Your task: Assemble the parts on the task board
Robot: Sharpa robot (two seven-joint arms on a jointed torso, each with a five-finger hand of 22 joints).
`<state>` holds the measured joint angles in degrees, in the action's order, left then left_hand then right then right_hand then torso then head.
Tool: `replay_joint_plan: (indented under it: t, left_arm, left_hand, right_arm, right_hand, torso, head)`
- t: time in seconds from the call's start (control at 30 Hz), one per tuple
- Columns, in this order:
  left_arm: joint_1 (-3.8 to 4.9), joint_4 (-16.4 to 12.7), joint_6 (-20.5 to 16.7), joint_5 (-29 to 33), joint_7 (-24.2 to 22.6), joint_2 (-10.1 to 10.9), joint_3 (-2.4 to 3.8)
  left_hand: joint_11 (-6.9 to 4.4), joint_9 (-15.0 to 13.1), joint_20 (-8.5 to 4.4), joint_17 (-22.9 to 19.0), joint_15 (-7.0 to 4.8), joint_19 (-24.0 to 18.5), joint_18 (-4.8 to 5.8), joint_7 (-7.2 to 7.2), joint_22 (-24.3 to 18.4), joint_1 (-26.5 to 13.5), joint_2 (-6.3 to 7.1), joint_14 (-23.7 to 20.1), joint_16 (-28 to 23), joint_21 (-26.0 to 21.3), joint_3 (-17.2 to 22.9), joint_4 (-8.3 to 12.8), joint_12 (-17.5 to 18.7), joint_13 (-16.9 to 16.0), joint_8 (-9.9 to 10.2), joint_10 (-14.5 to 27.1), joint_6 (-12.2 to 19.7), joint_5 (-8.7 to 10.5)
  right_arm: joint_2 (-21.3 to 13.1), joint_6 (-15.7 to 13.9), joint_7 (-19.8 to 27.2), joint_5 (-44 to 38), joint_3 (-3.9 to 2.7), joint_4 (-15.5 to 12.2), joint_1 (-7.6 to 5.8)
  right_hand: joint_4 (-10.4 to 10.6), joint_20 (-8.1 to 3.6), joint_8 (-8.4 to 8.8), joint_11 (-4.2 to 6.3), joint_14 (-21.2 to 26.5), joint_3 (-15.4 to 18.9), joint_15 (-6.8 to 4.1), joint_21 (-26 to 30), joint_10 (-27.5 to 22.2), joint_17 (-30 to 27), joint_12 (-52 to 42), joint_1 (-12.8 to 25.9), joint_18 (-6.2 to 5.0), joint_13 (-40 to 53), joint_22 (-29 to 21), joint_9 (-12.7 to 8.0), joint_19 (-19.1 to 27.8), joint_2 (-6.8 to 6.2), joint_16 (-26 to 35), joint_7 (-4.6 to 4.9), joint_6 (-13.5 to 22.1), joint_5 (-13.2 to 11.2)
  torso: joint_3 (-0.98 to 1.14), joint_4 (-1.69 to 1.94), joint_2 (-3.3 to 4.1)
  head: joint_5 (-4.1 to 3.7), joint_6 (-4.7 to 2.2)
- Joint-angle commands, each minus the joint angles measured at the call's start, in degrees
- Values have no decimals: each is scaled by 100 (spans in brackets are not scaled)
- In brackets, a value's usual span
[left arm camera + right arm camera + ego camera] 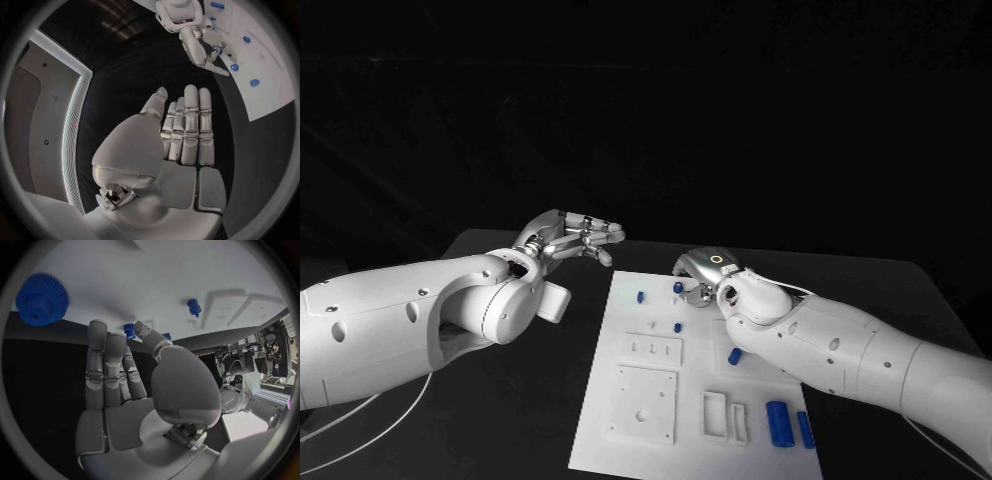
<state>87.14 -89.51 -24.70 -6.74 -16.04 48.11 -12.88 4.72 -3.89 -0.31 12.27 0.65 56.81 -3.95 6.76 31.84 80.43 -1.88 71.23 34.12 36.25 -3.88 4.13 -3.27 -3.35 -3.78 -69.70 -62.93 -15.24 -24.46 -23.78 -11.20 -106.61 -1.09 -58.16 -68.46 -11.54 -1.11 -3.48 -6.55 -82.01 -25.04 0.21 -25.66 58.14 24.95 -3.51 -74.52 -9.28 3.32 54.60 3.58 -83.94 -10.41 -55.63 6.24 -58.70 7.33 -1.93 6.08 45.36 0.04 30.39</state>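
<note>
The white task board [629, 405] lies in the middle of the table. My right hand [701, 279] hovers at the board's far edge and holds nothing; a small blue part [129, 331] shows beside the hand in the head view. My left hand [574, 238] is raised left of the board's far corner, its fingers [190, 125] stretched out with nothing in them. A blue gear [42, 298] and a blue peg [194, 306] sit on the board near my right hand [125, 385].
More blue parts lie on the board: a small one [640, 296] near the far left, one [678, 326] mid-board, one [734, 355] under my right forearm, two cylinders [777, 420] at the near right. Recessed blocks [651, 348] occupy the board's centre.
</note>
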Motion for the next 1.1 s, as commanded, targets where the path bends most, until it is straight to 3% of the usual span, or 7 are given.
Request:
replay_joint_plan:
  t: [0.03, 0.4, 0.53, 0.57, 0.63, 0.77, 1.1]
  left_arm:
    - [15, 5, -25, -24, -30, 11, 6]
    - [15, 48, 6, -23, -46, 54, 3]
    - [14, 88, 9, -23, -52, 51, -11]
    - [14, 105, 13, -23, -54, 48, -17]
    - [13, 127, 19, -23, -54, 43, -23]
    - [12, 156, 28, -23, -57, 33, -29]
    - [10, 217, 61, -23, -61, -7, -35]
  left_hand:
    - [0, 3, 2, -7, 10, -8, 0, 4, 7, -23, 54, -29, 17, -23, -26, -4, -8, -4, 21, 46, 37, 33]
    - [-11, 1, 2, -11, 6, -3, -3, -1, 19, -7, 45, -30, 15, -38, -18, 2, -11, -5, 20, 9, 23, 31]
    - [-14, 2, 1, -11, 5, -3, -3, -2, 20, -5, 45, -30, 15, -38, -17, 3, -12, -6, 20, 2, 23, 31]
    - [-14, 2, 1, -11, 5, -3, -3, -2, 20, -5, 45, -30, 15, -38, -17, 3, -12, -6, 20, 2, 23, 31]
    - [-14, 2, 1, -11, 5, -3, -3, -2, 20, -5, 45, -30, 15, -38, -17, 3, -12, -6, 20, 2, 23, 31]
    - [-14, 2, 1, -11, 5, -3, -3, -2, 20, -5, 45, -30, 15, -38, -17, 3, -12, -6, 20, 2, 23, 31]
    - [-12, 2, -2, -10, 5, -6, 2, -1, 37, -10, 39, -32, 19, -41, -9, 6, -9, -5, 20, 6, 23, 26]
  right_arm:
    - [-182, -224, 98, 269, -30, -252, -16]
    - [-1179, 57, 227, 1095, -515, -1214, -40]
    - [-1432, 269, 248, 1422, -636, -1323, -42]
    - [-1514, 381, 254, 1534, -679, -1327, -42]
    - [-1593, 532, 269, 1657, -721, -1286, -43]
    - [-1630, 819, 317, 1890, -757, -1134, -43]
    - [-1371, 1324, 395, 2120, -780, -673, -34]
  right_hand:
    - [16, 26, -7, 13, 1, 23, 20, 30, 59, -6, 22, -23, -52, -3, 1, -4, -172, 5, -1, -33, -44, 11]
    - [-112, -156, -17, 330, -4, -589, -192, 23, 1424, 2, 1, 333, 89, 23, 111, 18, -161, 92, -5, 36, -456, 82]
    - [-116, -297, -15, 558, 1, -336, -348, -1, 2108, 44, -123, 316, 201, 113, 175, 18, -149, 106, -15, -13, -496, 218]
    - [-93, -465, -14, 758, -8, 117, -491, -74, 2423, 76, -673, 278, 343, 577, 239, 17, -167, 62, -9, -52, -532, 536]
    - [-82, -567, -12, 768, 7, 751, -556, -330, 1972, 205, -2128, 182, 491, 2108, 440, 17, -189, 129, -58, -87, -478, 635]
    - [-51, -517, -11, 738, 84, 1117, -517, -1037, 1006, 748, -4342, 229, 468, 4522, 996, 20, -201, 294, -367, -73, -305, 918]
    - [294, -419, -13, 639, 54, 1931, -427, -2046, 1439, 2257, -5985, 83, 400, 6314, 1938, 17, -204, 364, -715, 8, 18, 1001]
  torso:
    - [5, -24, -6]
    - [71, -188, -6]
    - [96, -247, -5]
    - [107, -260, -5]
    - [119, -272, -10]
    - [124, -258, -5]
    - [110, -232, 2]
  head:
    - [-36, -24]
    - [-98, -84]
    - [-111, -89]
    - [-114, -92]
    - [-118, -93]
    - [-151, -80]
    - [-217, -76]
